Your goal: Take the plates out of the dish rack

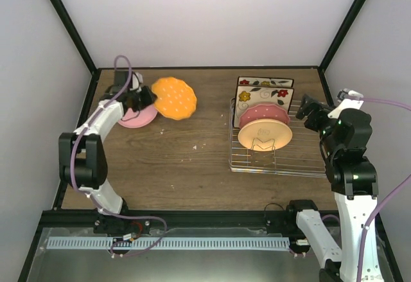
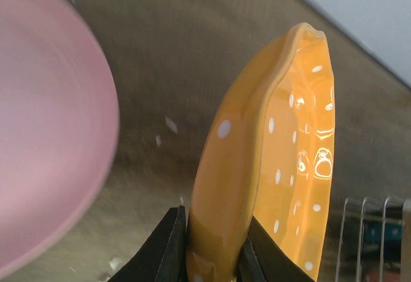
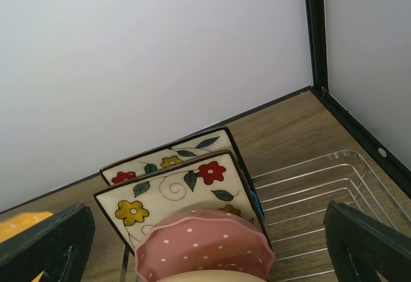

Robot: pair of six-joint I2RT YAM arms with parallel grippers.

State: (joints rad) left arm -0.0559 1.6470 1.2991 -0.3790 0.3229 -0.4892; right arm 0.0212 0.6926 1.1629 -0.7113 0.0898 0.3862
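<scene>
1. Gripping the rim of an orange plate with white dots (image 1: 173, 97), the left gripper (image 1: 142, 96) is at the far left of the wooden table (image 1: 192, 166). In the left wrist view both fingers (image 2: 168, 243) press against the plate's scalloped edge.
2. The orange plate is tilted, with its dotted face turned up toward the top camera. It sits just beside a plain pink plate (image 1: 138, 118), which lies flat on the table under the left arm's wrist.
3. The silver wire dish rack (image 1: 302, 160) stands on the right half of the table, well apart from those two plates.
4. Four plates stand on edge in the rack's left part:
   - two square cream flower-patterned plates (image 1: 264, 82) at the back, one right behind the other
   - a dark pink dotted plate (image 1: 264, 113) in front of them
   - a pale yellow plate (image 1: 264, 134) nearest the arms
5. A sliver of teal (image 3: 257, 206) shows at the right edge of the nearer square plate. What it belongs to cannot be told.
6. The right gripper (image 1: 309, 110) hangs above the rack's far right side. Its fingers (image 3: 51, 243) are spread wide, with nothing between them.
</scene>
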